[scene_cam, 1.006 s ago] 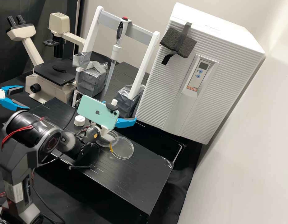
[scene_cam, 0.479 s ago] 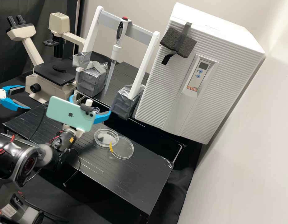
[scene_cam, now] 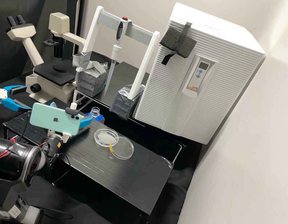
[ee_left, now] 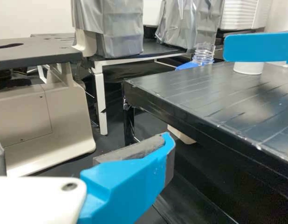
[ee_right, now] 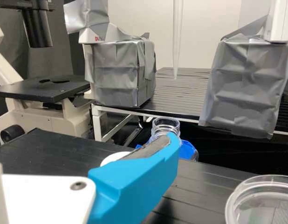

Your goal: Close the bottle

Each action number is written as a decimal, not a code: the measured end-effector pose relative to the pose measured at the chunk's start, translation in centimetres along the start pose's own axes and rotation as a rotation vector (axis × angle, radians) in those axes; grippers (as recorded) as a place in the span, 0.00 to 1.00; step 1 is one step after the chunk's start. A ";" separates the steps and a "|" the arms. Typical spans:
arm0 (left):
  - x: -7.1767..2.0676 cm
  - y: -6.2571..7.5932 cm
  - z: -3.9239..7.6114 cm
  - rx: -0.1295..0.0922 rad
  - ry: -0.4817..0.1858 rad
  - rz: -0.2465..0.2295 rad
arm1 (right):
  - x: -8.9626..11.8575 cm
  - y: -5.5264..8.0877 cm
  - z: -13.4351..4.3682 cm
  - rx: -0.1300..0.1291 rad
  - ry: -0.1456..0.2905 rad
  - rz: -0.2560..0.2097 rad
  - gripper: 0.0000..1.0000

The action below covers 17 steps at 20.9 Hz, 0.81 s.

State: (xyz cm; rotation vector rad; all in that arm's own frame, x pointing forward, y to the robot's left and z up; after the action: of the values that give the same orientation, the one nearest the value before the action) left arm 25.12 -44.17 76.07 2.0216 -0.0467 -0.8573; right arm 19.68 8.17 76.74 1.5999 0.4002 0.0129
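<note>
The bottle [scene_cam: 95,112], clear with a blue label, stood upright and uncapped at the far edge of the black desk [scene_cam: 134,174], in front of the pipette stand [scene_cam: 144,62]. In the right wrist view its base was hidden behind the desk's edge.

The right gripper [scene_cam: 80,114] sat over the left part of the desk, carrying a mint-green phone [scene_cam: 55,119]. Its fingers [ee_right: 153,163] stood apart, and one blue fingertip lay just beside the bottle on its near left side. A white cap [ee_left: 249,68] appeared to rest on the desk next to the other finger. Whether either finger touched the cap could not be told.

The left gripper [scene_cam: 24,98] hung off the desk's left end, well apart from the bottle, with its fingers [ee_left: 130,172] spread and nothing between them.

Two clear petri dishes [scene_cam: 114,142] lay on the desk right of the bottle, their rims overlapping. A microscope [scene_cam: 47,74] stood at the far left. A pipette [scene_cam: 116,43] hung from the stand, whose feet were wrapped in grey tape. A white ribbed cabinet [scene_cam: 197,71] stood to the right.
</note>
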 end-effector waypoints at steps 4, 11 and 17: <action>0.00 0.0 0.0 0.000 0.000 0.000 | -0.2 -0.1 0.3 -0.025 -0.024 0.008 1.00; 0.23 -0.1 0.4 0.001 -0.014 -0.003 | -1.6 -0.1 1.0 -0.053 -0.052 0.015 1.00; 0.58 0.0 0.7 0.009 -0.035 -0.004 | -2.5 -0.3 1.4 -0.053 -0.068 0.010 1.00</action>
State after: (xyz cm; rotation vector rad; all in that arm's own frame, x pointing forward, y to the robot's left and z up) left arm 25.14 -44.91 75.51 2.0159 -0.0659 -0.8961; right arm 17.60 6.17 76.92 1.5455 0.3363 -0.0226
